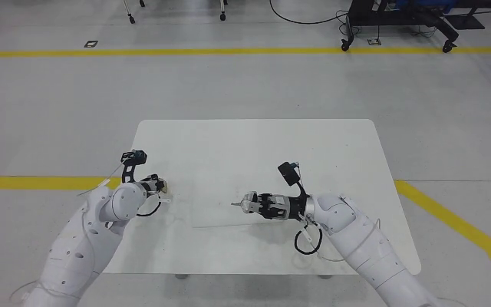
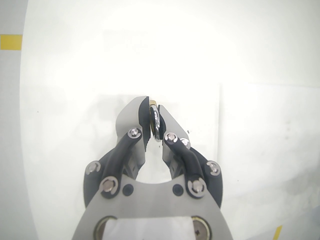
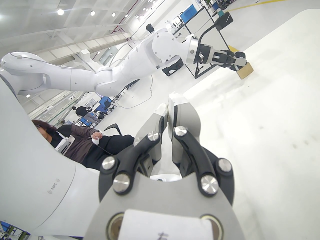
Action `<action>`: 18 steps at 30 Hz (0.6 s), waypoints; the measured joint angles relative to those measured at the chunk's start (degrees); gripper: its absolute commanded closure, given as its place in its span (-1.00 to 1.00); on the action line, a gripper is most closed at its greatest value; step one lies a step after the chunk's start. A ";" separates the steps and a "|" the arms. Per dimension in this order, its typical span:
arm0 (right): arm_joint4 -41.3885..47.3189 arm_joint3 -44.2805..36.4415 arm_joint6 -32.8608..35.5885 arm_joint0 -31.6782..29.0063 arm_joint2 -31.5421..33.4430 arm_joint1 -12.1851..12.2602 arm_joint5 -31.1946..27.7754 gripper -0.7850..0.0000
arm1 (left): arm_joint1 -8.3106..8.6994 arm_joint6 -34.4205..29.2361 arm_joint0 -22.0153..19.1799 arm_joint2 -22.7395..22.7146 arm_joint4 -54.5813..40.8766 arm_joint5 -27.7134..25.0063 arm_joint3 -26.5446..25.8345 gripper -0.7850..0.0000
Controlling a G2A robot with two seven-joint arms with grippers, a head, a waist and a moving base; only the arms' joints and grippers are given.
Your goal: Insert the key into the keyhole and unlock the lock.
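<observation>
My left gripper (image 2: 152, 107) is shut on the brass padlock (image 2: 155, 122), its chrome shackle pinched between the pads. In the top view that gripper (image 1: 159, 186) holds the padlock (image 1: 163, 186) low over the white table (image 1: 307, 146), near its left edge. In the right wrist view the padlock (image 3: 245, 70) hangs from the far left gripper (image 3: 237, 62). My right gripper (image 1: 247, 204) sits at the table's middle front, shut on the small key (image 1: 235, 204), whose tip points left toward the padlock. Between the right fingers (image 3: 160, 123) only a thin edge of the key (image 3: 167, 114) shows. A wide gap separates key and padlock.
The table's left edge (image 1: 130, 165) runs just beside the left gripper. Bare tabletop lies between the two grippers and behind them. A yellow floor line (image 1: 230, 51) and a wheeled cart (image 1: 399, 19) are far off behind the table.
</observation>
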 measured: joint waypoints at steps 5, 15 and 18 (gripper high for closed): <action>0.00 0.00 0.00 0.00 0.00 0.00 0.00 1.00 | 0.06 -0.47 0.97 -1.27 -2.07 -3.05 -1.12 1.00; 0.00 0.00 0.00 0.00 0.00 0.00 0.00 1.00 | 0.96 4.64 7.96 -7.31 -10.15 -16.71 -7.50 1.00; 0.00 0.00 0.00 0.00 0.00 0.00 0.00 1.00 | 1.00 7.06 11.11 -8.20 -14.32 -23.38 -9.38 1.00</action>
